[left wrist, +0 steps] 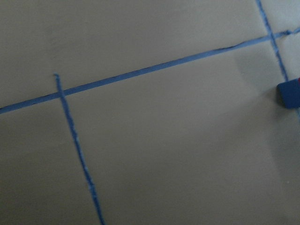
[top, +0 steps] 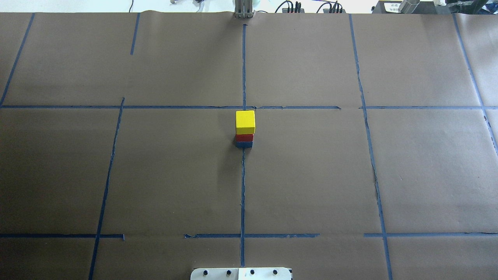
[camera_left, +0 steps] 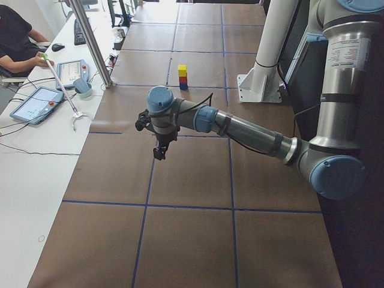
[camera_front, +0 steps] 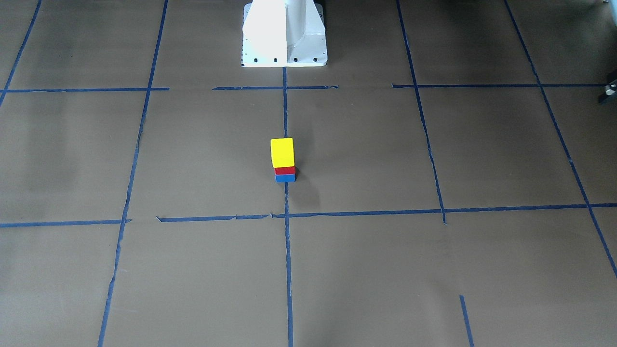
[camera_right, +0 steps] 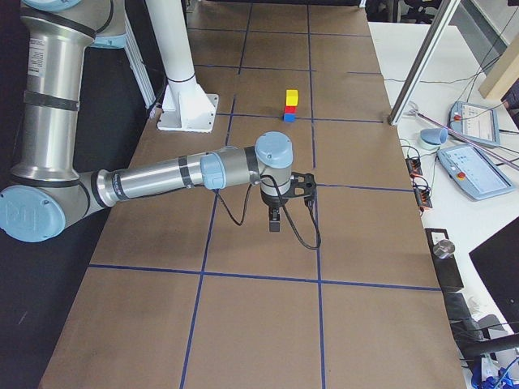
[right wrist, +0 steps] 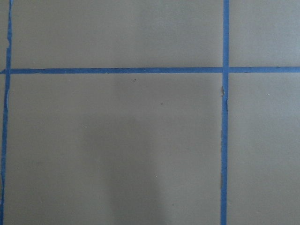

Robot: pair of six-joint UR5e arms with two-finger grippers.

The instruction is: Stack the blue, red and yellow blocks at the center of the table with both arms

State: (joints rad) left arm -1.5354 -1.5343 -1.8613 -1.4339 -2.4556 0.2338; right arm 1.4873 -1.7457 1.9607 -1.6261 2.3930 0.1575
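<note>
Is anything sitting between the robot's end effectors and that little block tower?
Nothing visible does. Only tape-lined paper lies between the stack and the left end effector or the right end effector, which hang above the table off to either side.

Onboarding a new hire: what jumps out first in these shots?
A three-block tower at the centre of the table: yellow block on red block on blue block, astride the middle tape line. Both arms reach toward opposite table ends, left tool and right tool hanging well away from the tower.
</note>
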